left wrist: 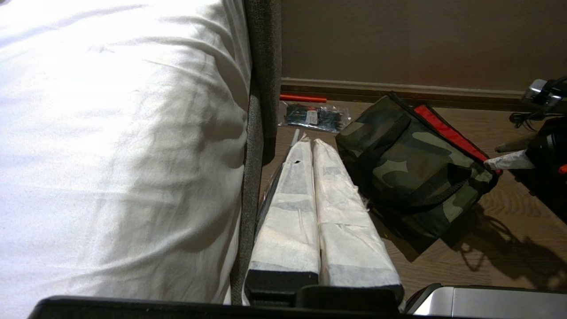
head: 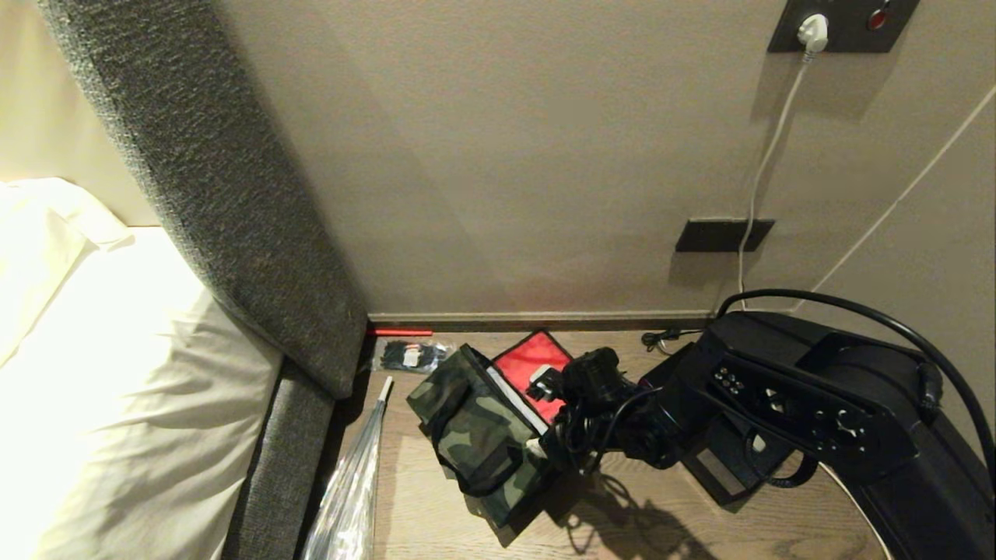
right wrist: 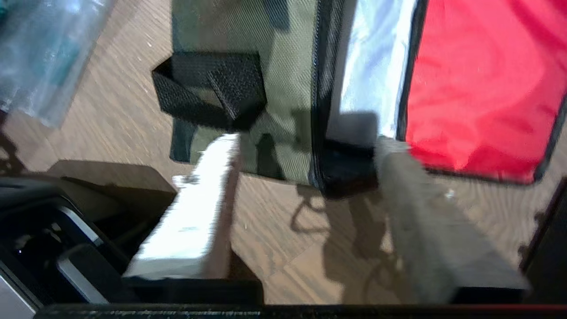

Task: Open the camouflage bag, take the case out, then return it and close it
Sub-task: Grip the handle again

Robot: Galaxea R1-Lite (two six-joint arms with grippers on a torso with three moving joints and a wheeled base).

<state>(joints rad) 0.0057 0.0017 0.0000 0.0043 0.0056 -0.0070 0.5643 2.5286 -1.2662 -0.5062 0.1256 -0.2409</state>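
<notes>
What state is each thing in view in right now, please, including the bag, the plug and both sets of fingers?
camouflage bag: open, red-lined lid flipped back on the floor.
right gripper: fingers apart at the bag's end, holding nothing.
left gripper: fingers together, empty, parked beside the bed.
white plug: plugged into the wall socket.
clear packet: lying flat by the wall.

- head view: high, looking down at wall corner and wood floor (head: 436, 513), far off.
- left wrist view: above bed height, looking obliquely down over bed and floor.
- right wrist view: close over camouflage bag (right wrist: 248, 88); bag (head: 475, 435) (left wrist: 412, 164) appears in all three.
</notes>
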